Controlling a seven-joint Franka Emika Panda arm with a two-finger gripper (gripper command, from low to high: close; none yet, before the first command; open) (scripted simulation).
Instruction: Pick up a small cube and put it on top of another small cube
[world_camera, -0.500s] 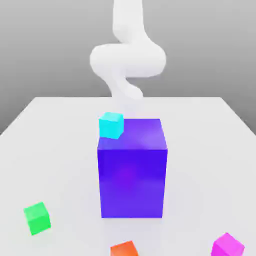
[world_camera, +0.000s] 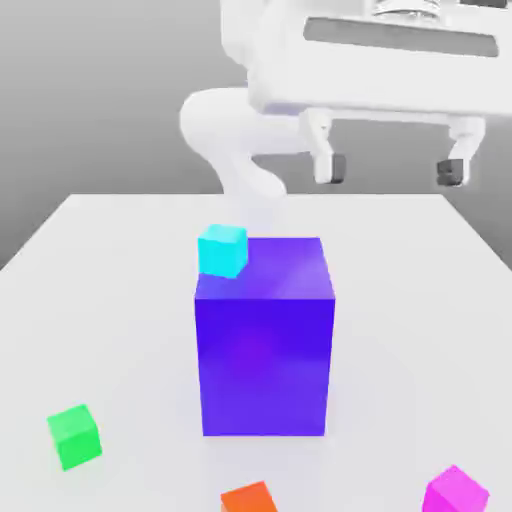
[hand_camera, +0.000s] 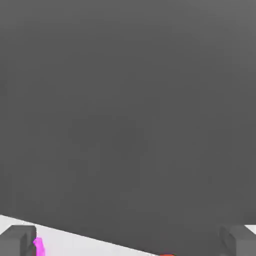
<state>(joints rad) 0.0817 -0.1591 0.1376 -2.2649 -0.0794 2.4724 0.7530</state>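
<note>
Nothing done yet: white two-finger gripper (world_camera: 393, 170) wide open and empty above big blue-violet block (world_camera: 265, 345), small magenta-pink cube (world_camera: 455, 492) and small green cube (world_camera: 74, 436) untouched beside it.

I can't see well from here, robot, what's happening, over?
Pincer open, empty, high above the table. Pink cube untouched, near front edge. Green cube bare. Big blue block stands between them.

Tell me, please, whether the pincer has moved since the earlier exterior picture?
Yes. The pincer has come into sight, open, hanging above the big blue-violet block, toward the exterior view's right; earlier it was not there.
</note>
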